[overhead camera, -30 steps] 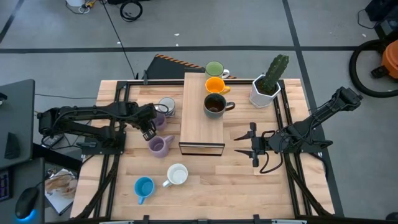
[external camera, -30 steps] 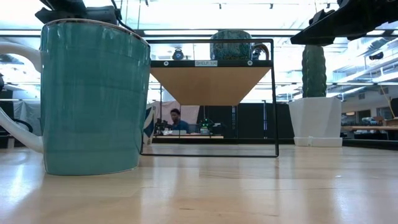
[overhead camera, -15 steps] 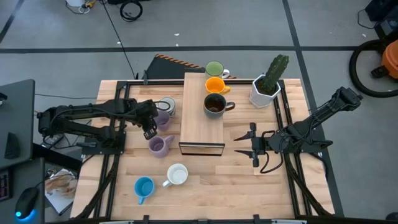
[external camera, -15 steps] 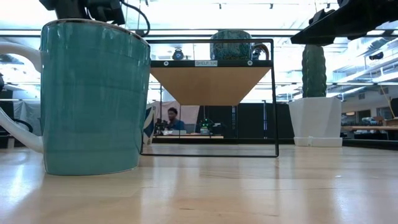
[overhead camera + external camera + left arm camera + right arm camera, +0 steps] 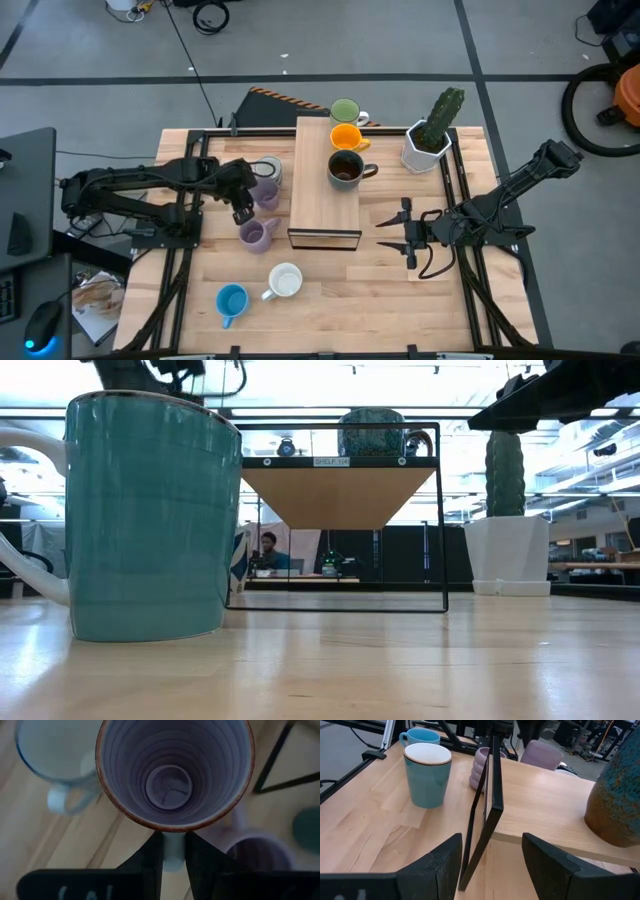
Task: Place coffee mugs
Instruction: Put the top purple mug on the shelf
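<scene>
My left gripper (image 5: 243,207) is shut on a lilac mug (image 5: 265,192) just left of the wooden shelf (image 5: 325,200). A second, ribbed lilac mug (image 5: 255,234) and a white-grey patterned mug (image 5: 268,170) stand on the table beside it. Green (image 5: 345,111), orange (image 5: 346,137) and dark brown (image 5: 346,169) mugs stand on the shelf top. A blue mug (image 5: 231,302) and a mug that is white inside and teal outside (image 5: 285,281) stand near the table's near edge. My right gripper (image 5: 408,232) hangs open to the right of the shelf. My left gripper pinches the lilac mug's handle (image 5: 173,851) between its two fingers (image 5: 150,857), coming from above and pointing down. The mug stays upright with its open mouth (image 5: 172,770) up. It appears lifted above the other mugs.
A white faceted pot with a green cactus (image 5: 428,140) stands at the far right of the table. The shelf's black wire frame (image 5: 487,805) stands between my right gripper and the mugs. Bare wood lies in front of the shelf, and a person sits in the room behind (image 5: 268,552).
My left gripper has risen with the lilac mug, climbing out of the top of the low view. It has also shifted slightly right toward the shelf. The right arm has kept still.
</scene>
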Action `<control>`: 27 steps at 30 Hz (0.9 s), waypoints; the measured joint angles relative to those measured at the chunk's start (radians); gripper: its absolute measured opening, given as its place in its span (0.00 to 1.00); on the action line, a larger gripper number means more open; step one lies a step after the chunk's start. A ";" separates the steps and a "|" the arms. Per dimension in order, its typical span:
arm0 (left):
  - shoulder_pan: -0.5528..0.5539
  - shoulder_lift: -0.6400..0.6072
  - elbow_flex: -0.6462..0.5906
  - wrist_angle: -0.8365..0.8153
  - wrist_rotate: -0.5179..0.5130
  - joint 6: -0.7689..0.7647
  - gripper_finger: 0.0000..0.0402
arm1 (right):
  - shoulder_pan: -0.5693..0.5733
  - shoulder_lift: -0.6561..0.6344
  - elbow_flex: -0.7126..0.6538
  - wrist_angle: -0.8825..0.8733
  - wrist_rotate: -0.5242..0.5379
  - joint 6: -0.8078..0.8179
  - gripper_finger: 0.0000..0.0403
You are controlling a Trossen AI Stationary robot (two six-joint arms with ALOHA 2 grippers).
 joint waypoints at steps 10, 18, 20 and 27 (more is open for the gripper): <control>-0.037 0.006 0.189 -0.064 -0.070 0.014 0.16 | 0.000 0.000 0.000 0.000 0.000 -0.002 0.53; -0.049 0.070 0.308 -0.096 -0.079 0.033 0.16 | 0.000 0.000 0.000 0.015 0.000 -0.009 0.53; -0.049 0.100 0.325 -0.073 -0.066 0.048 0.16 | 0.000 0.000 0.000 0.022 0.000 -0.017 0.53; -0.072 0.225 0.428 -0.079 -0.053 0.146 0.16 | 0.000 0.000 0.000 0.027 0.000 -0.021 0.53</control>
